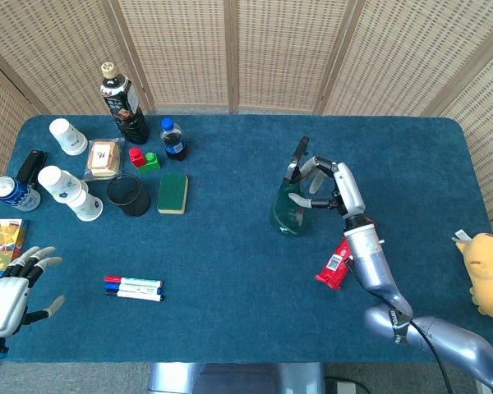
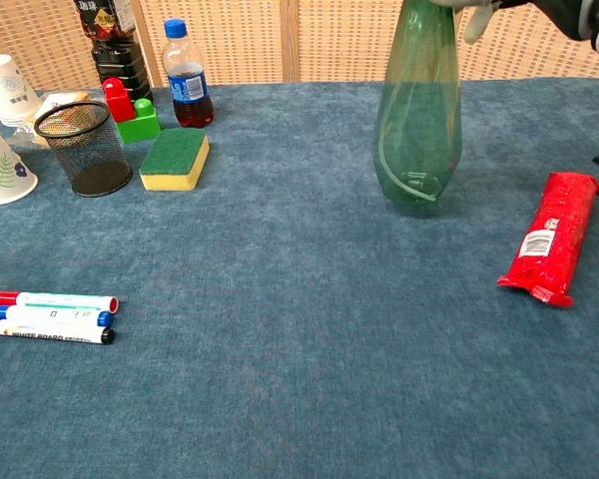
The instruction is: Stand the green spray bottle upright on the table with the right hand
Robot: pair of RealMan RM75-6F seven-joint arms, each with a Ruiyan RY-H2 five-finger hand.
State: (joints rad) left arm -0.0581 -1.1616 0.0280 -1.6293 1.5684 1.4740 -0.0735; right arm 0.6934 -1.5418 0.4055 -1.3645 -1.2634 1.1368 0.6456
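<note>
The green spray bottle (image 1: 287,210) (image 2: 417,130) stands upright right of the table's middle, with its base on the blue cloth in the chest view. My right hand (image 1: 324,182) is at its top, and its fingers (image 1: 300,171) curl around the black sprayer head and neck. The chest view shows only a sliver of that hand (image 2: 479,12) at its top edge. Off the front left corner, my left hand (image 1: 12,291) holds nothing and its fingers are spread.
A red packet (image 1: 335,263) (image 2: 549,238) lies just right of the bottle, under my right forearm. Markers (image 1: 133,287) lie front left. A sponge (image 1: 172,193), mesh cup (image 1: 130,195), small cola bottle (image 1: 174,138), dark bottle (image 1: 123,103) and paper cups (image 1: 70,193) crowd the back left. A yellow toy (image 1: 489,271) sits at the right edge.
</note>
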